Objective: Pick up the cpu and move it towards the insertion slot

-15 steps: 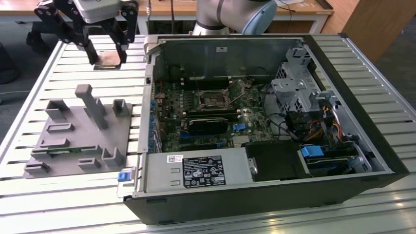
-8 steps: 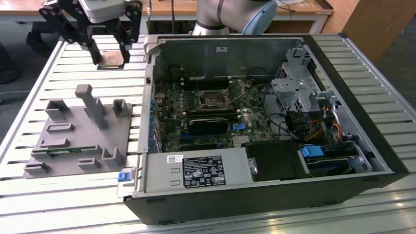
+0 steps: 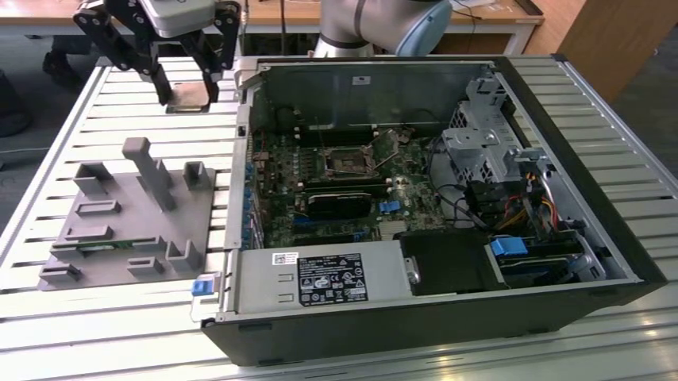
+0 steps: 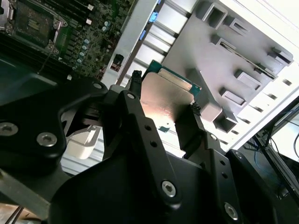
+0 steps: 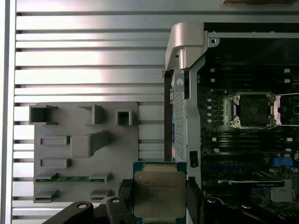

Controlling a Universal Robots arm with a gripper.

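Observation:
My gripper [image 3: 190, 89] hangs above the slatted table at the exterior view's far left, beyond the grey plastic fixture [image 3: 127, 214], and is shut on the cpu [image 3: 192, 97]. In both wrist views the cpu [image 5: 159, 189] [image 4: 169, 95], a flat square chip with a silvery top and a green edge, sits level between the two black fingers [image 5: 125, 192]. The insertion slot [image 3: 348, 161], a shiny metal frame with a dark centre, lies open on the motherboard inside the computer case, to the exterior view's right of the gripper. The first wrist view shows the slot [image 5: 252, 110] well apart from the held chip.
The open black computer case [image 3: 593, 159] covers the table's middle and right; its metal side wall [image 5: 184, 84] stands between the gripper and the motherboard. A thin green memory stick [image 5: 70, 178] rests in the fixture. A long black card [image 3: 341, 202] sits below the slot.

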